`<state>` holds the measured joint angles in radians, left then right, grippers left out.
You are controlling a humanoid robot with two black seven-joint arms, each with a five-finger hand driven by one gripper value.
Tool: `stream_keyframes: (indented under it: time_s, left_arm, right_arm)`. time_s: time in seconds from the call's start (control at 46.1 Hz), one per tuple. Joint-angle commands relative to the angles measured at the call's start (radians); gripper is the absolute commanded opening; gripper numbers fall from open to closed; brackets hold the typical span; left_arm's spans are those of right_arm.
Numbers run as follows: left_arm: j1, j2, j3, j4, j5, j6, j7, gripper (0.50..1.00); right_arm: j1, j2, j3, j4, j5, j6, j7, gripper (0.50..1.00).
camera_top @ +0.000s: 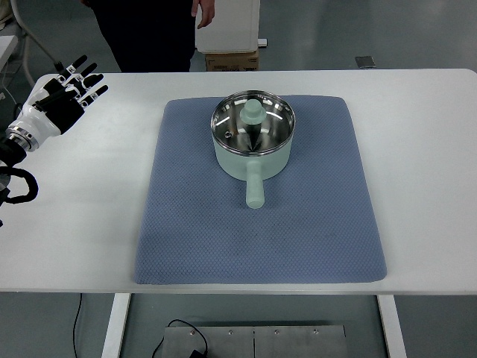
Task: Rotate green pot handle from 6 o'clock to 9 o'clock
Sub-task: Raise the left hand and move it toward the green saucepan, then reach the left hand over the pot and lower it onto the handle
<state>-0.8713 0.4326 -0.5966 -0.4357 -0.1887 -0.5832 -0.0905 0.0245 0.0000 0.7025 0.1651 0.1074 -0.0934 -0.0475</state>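
Observation:
A pale green pot (253, 156) with a glass lid and green knob (253, 112) stands on the far middle of a blue mat (313, 224). Its handle (255, 192) points straight toward me, at 6 o'clock. My left hand (67, 93) hovers over the table's far left corner, well away from the pot, fingers spread and holding nothing. No right arm shows in the top view.
The white table (74, 224) carries only the mat and pot. A person in dark clothes (149, 30) stands behind the far edge, one hand (203, 11) hanging. A cardboard box (231, 60) sits on the floor behind the table.

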Motion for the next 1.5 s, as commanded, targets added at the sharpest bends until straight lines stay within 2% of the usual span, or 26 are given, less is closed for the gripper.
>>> stream_keyframes:
  time_s: [0.0, 0.672, 0.91, 1.084, 1.192, 1.344, 1.474]
  left_arm:
    - [0.0, 0.0, 0.0, 0.0, -0.002, 0.003, 0.0, 1.0]
    - [-0.023, 0.009, 0.003, 0.0, -0.005, 0.02, 0.002, 1.0]
    - [-0.156, 0.034, 0.044, -0.02, 0.034, 0.019, 0.008, 1.0]
    - [-0.242, 0.031, 0.104, -0.138, 0.089, 0.026, 0.008, 1.0]
    - [-0.273, 0.02, 0.106, -0.231, 0.15, 0.068, 0.011, 1.0]
    - [-0.313, -0.037, 0.119, -0.323, 0.262, 0.094, 0.011, 1.0]
    - [-0.385, -0.045, 0.25, -0.417, 0.272, 0.106, 0.011, 1.0]
  right_arm:
    - [0.0, 0.0, 0.0, -0.001, 0.0, 0.0, 0.0, 1.0]
    - [0.0, 0.0, 0.0, 0.001, 0.0, 0.0, 0.0, 1.0]
    - [0.0, 0.0, 0.0, -0.001, 0.0, 0.0, 0.0, 1.0]
    - [0.0, 0.0, 0.0, 0.001, 0.0, 0.0, 0.0, 1.0]
    - [0.0, 0.0, 0.0, 0.001, 0.0, 0.0, 0.0, 1.0]
    - [0.0, 0.0, 0.0, 0.001, 0.0, 0.0, 0.0, 1.0]
    - [0.0, 0.0, 0.0, 0.001, 0.0, 0.0, 0.0, 1.0]
